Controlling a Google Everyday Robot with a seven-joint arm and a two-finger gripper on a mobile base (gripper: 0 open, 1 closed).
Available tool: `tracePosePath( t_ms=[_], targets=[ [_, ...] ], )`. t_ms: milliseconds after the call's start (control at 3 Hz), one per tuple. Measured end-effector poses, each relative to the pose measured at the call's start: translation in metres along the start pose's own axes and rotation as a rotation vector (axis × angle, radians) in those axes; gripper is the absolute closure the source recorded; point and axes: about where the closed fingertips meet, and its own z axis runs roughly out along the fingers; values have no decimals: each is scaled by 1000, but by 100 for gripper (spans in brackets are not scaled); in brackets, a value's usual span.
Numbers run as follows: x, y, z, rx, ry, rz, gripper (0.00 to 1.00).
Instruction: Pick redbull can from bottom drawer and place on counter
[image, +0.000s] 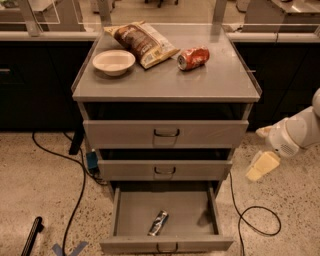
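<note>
The redbull can (158, 223), slim, silver and dark blue, lies on its side in the bottom drawer (165, 245), which is pulled open at the foot of the grey cabinet. The counter (215, 82) is the cabinet's flat grey top with a raised rim. My gripper (256, 155), on a white arm, hangs to the right of the cabinet at about the height of the middle drawer. It is apart from the cabinet, well above and to the right of the can, and holds nothing that I can see.
On the counter stand a white bowl (113, 62), a chip bag (142, 42) and a red soda can (193, 58) on its side. The top drawer (165, 134) and middle drawer (165, 170) sit above the open one. Cables (256, 220) cross the floor on both sides.
</note>
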Motion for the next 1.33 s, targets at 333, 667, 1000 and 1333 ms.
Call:
tracePosePath(
  t_ms=[333, 667, 1000, 1333],
  targets=[
    [4, 1, 9, -16, 1, 7, 0],
    [4, 3, 10, -33, 7, -3, 0],
    [13, 14, 32, -20, 25, 91, 0],
    [35, 42, 103, -77, 52, 315, 0]
  ],
)
